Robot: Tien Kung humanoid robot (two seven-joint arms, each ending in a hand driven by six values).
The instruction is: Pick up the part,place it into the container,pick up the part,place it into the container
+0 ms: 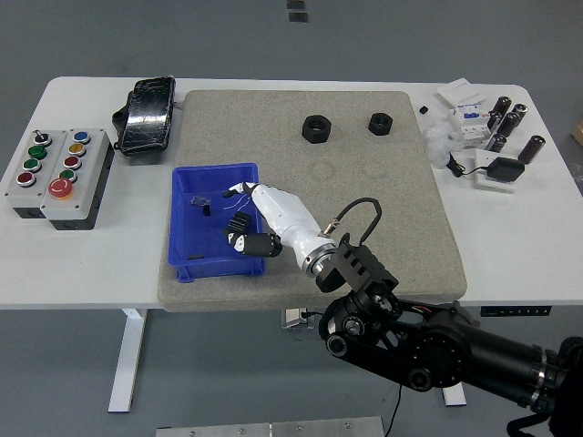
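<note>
One part (pixel 240 222) inside blue container (pixel 217 265).

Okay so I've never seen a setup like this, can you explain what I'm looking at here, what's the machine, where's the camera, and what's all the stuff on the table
This is a humanoid robot at a white table, seen from a camera high on the robot's own side, looking down. The black arm from the lower right ends in a white right hand, now over a blue bin; a black gear-like part sits under its fingers, though whether it is gripped is unclear. The left arm is out of view. On the grey mat lie two black nuts. To the left are a button box and a black pouch; small electrical parts crowd the right corner.
</note>
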